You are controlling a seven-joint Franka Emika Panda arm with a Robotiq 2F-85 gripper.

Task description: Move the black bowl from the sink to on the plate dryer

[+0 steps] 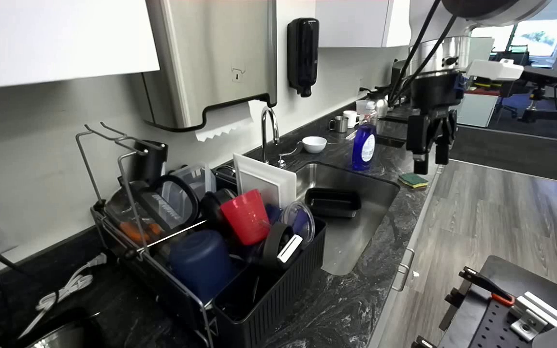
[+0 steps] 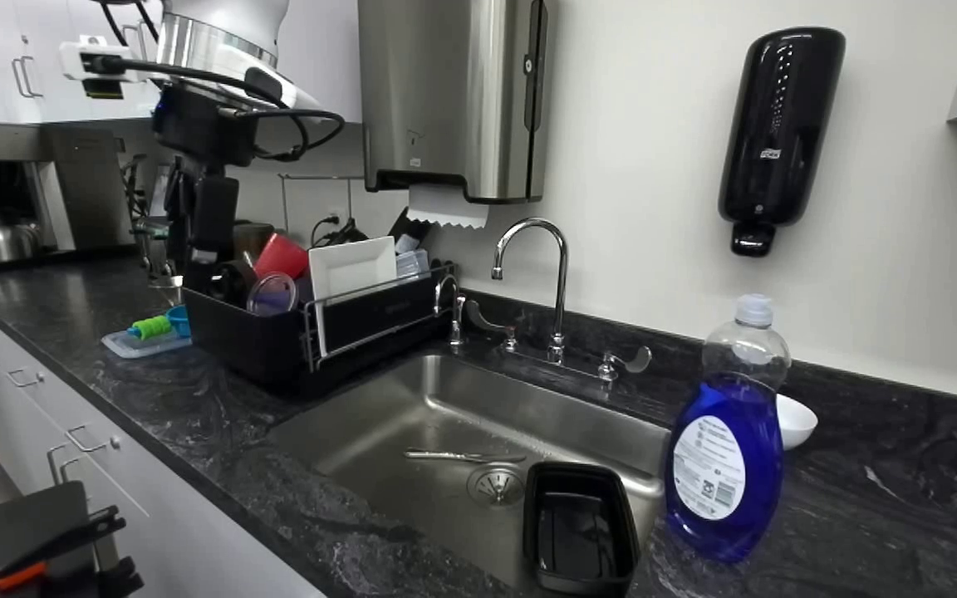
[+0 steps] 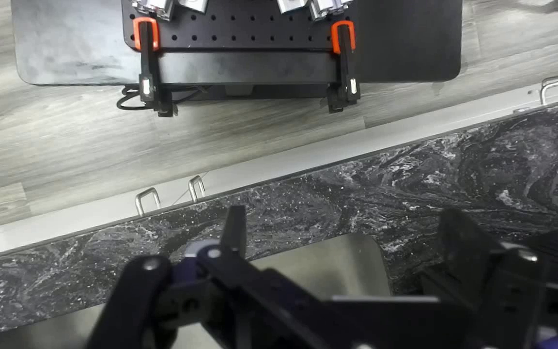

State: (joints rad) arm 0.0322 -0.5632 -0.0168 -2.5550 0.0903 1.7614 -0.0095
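The black bowl (image 2: 582,531) sits upright in the sink (image 2: 370,415), opening upward, toward the end nearest a bottle of blue dish soap (image 2: 723,465), which stands on the table (image 2: 213,432) just outside the rim. Just beside the bowl is the drain (image 2: 497,484), and a slim metal utensil (image 2: 437,454) lies on the sink floor near it. The hand (image 3: 344,218) hangs well apart from the bowl and higher up, fingers pointing down; in the wrist view they stand wide apart, with table surface and a rounded corner of the sink showing between them, and it has hold of nothing. The plate dryer (image 1: 278,295) stands on the table just past the opposite end of the sink, crowded with dishes: a tilted red cup (image 1: 245,220), a dark blue container (image 1: 201,263) and a white squarish dish (image 1: 264,179) propped on edge on the side facing the sink. A slim curved faucet (image 2: 561,291) rises behind the sink; a white bowl (image 1: 314,144) sits farther along near the wall, and a green-and-yellow sponge (image 1: 413,180) lies by the table's front edge. On the wall hang a steel towel dispenser (image 2: 445,91), a torn sheet (image 2: 445,206) sticking out below, and a black dispenser (image 2: 782,133).
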